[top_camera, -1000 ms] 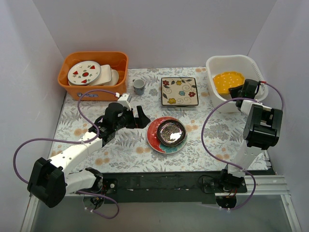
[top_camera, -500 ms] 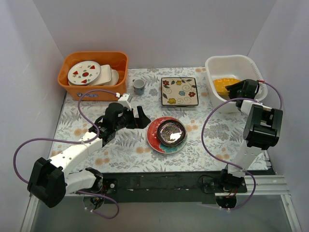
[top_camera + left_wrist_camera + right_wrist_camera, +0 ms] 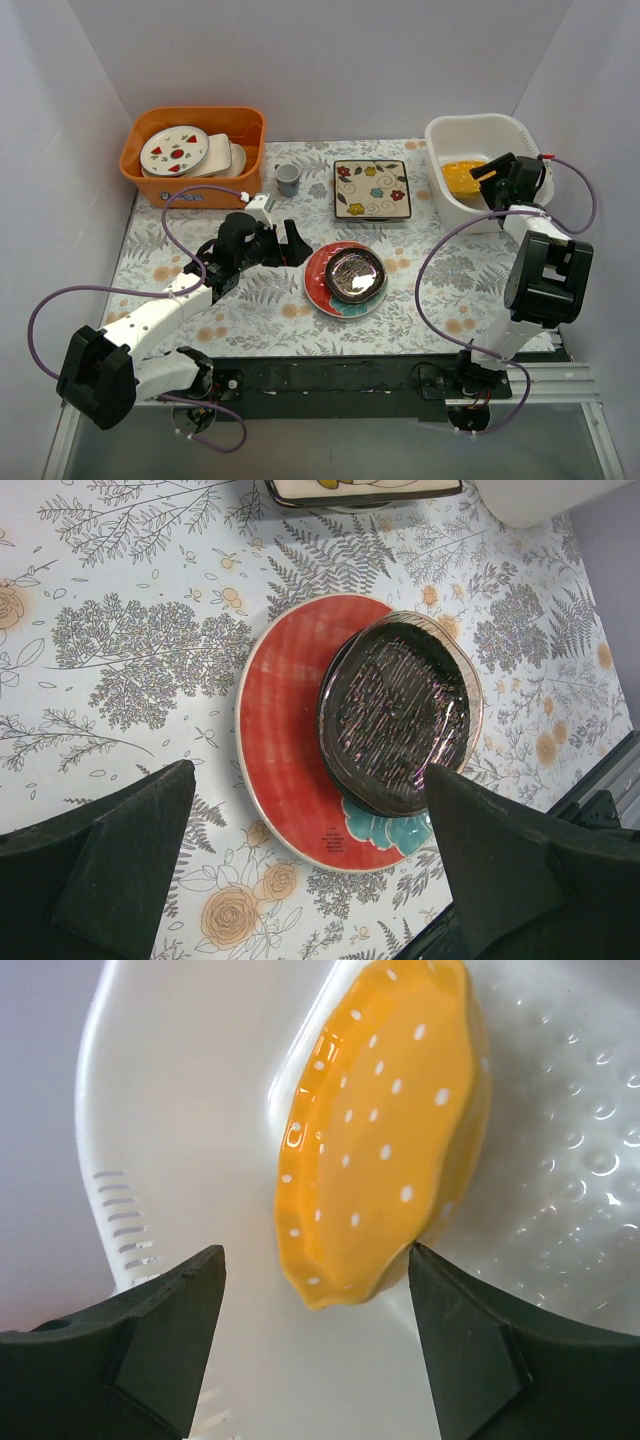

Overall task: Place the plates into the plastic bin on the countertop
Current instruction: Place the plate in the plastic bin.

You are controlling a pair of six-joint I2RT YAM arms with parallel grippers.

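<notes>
Over the last second the right gripper spread its jaws wide and let go of the yellow scalloped round plate with white dots. The plate sank lower and came to lie tilted inside the white slotted plastic bin at the far right. The right arm swung its elbow slightly right and nearer.

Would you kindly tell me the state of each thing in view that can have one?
right gripper, open above the yellow scalloped plate.
yellow scalloped plate, tilted inside the white plastic bin, not gripped.
left gripper, open over the stacked plates.
dark glass plate, stacked on the red-and-teal plate.
red-and-teal plate, flat on the countertop.
cream square floral plate, flat on the countertop.
cup, upright.
orange bin, holding white plates.
</notes>
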